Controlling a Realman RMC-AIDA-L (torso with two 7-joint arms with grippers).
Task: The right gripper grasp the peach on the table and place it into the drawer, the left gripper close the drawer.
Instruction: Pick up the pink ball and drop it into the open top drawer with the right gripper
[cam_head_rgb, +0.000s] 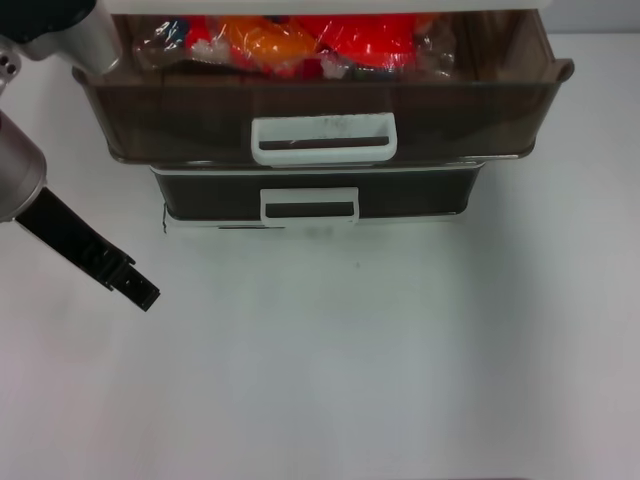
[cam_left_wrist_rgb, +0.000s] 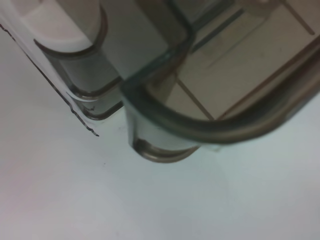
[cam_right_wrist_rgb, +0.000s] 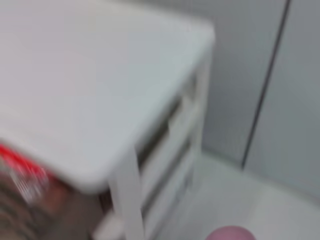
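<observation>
finds the drawer (cam_head_rgb: 320, 110) pulled well forward past the two lower drawers, its white loop handle (cam_head_rgb: 325, 138) facing the camera and red and orange packets (cam_head_rgb: 300, 40) heaped along its back. spots the second drawer's smaller white handle (cam_head_rgb: 309, 205) just below and behind, set over the white table (cam_head_rgb: 400, 380). places the left gripper (cam_head_rgb: 138, 288) low on the robot's left, clear of the cabinet and apart from the drawer front, with the long black jaw slanting down toward the table from a silver-grey arm (cam_head_rgb: 20, 180). cannot tell whether that jaw is spread or closed, and sees nothing held in it. from the left wrist, looks close onto a rounded smoky-brown corner of the drawer (cam_left_wrist_rgb: 165, 120), jutting past the lower drawers' corners (cam_left_wrist_rgb: 85, 80) above the bare table (cam_left_wrist_rgb: 150, 210). from the right wrist, catches the white cabinet frame (cam_right_wrist_rgb: 100, 100), a blur of the red packets (cam_right_wrist_rgb: 25, 170), and only a pink sliver of the peach (cam_right_wrist_rgb: 230, 234) at the picture's edge. cannot tell whether anything grips the peach, nor the right gripper's state.
</observation>
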